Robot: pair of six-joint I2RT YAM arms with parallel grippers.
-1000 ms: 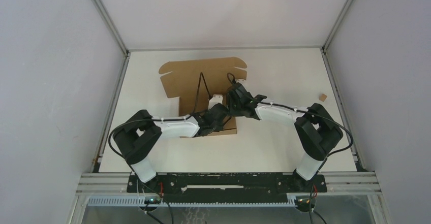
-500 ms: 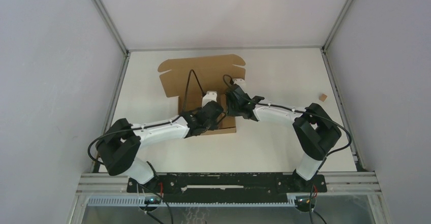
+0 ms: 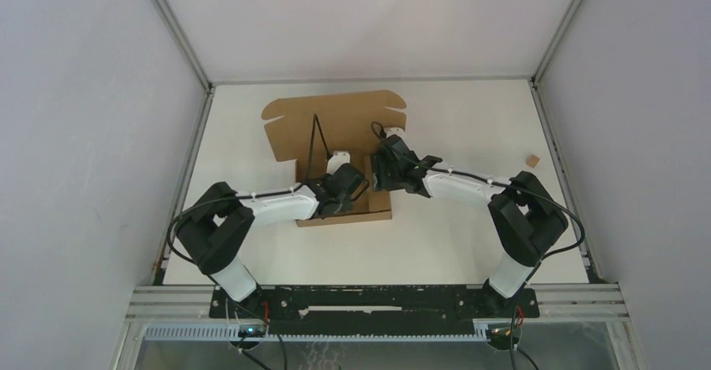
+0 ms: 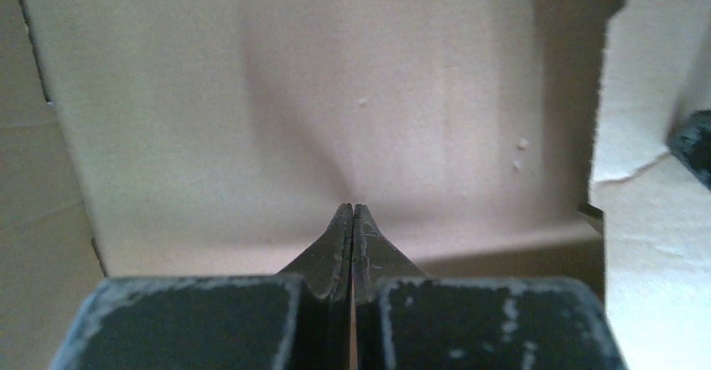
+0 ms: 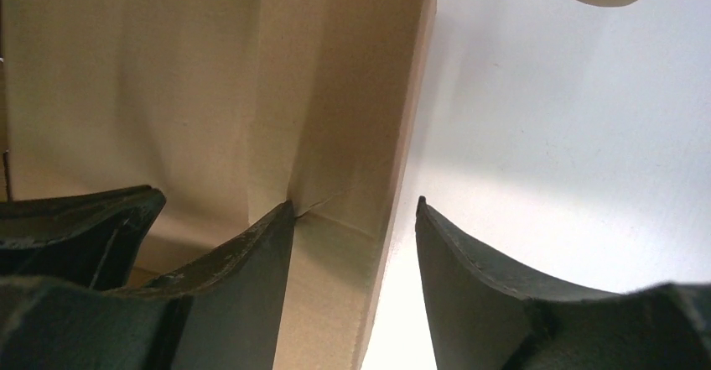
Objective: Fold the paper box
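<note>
The paper box [image 3: 335, 118] is plain brown cardboard, lying partly folded mid-table with its lid flap flat at the back. My left gripper [image 3: 345, 179] is inside the box, shut and empty, with its tips [image 4: 352, 207] close to an upright inner panel [image 4: 293, 93]. My right gripper [image 3: 375, 169] is open at the box's right side. In the right wrist view its jaws [image 5: 354, 204] straddle the upright right wall [image 5: 352, 118], one finger [image 5: 243, 261] inside and the other [image 5: 486, 278] outside over the white table. The left gripper's finger [image 5: 75, 227] shows at the left there.
A tiny brown cardboard scrap [image 3: 531, 160] lies on the white table [image 3: 469, 118] at the right, near the frame rail. Grey walls and metal rails close in the table on three sides. The two arms' grippers are close together over the box.
My left gripper has moved left and back inside the box, and its elbow swung out and back. My right gripper has stayed at the right wall, shifting only slightly.
</note>
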